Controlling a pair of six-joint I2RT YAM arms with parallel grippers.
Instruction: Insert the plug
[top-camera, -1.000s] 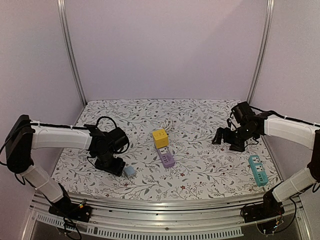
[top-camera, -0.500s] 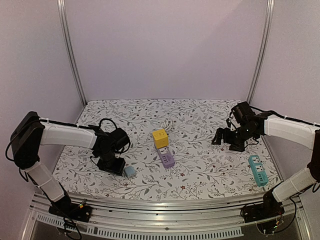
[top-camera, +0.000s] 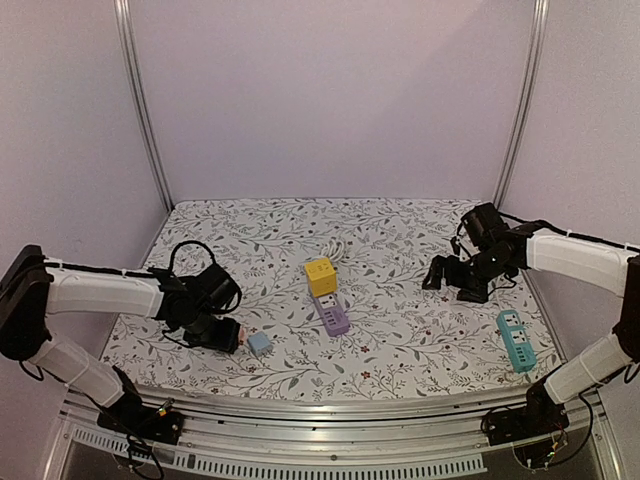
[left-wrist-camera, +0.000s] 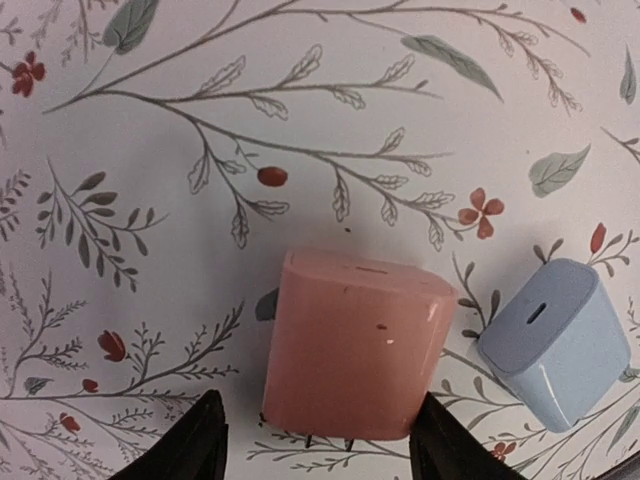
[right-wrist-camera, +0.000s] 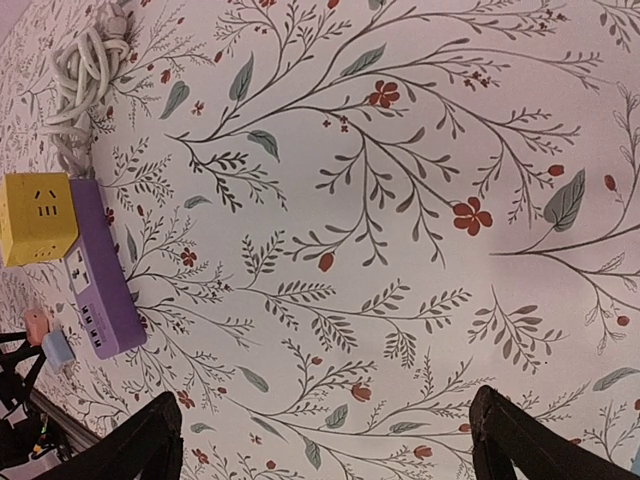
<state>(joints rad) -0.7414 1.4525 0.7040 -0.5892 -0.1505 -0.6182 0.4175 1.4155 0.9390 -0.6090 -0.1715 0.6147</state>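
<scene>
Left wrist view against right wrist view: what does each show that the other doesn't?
Only the left wrist view: a close view of the open left gripper straddling the pink plug, with the slot in the blue plug legible. Only the right wrist view: the yellow cube, purple strip, coiled white cord and the open right gripper over bare cloth. Shared: both plugs and the left gripper, tiny at the right wrist view's left edge, and the floral cloth.
</scene>
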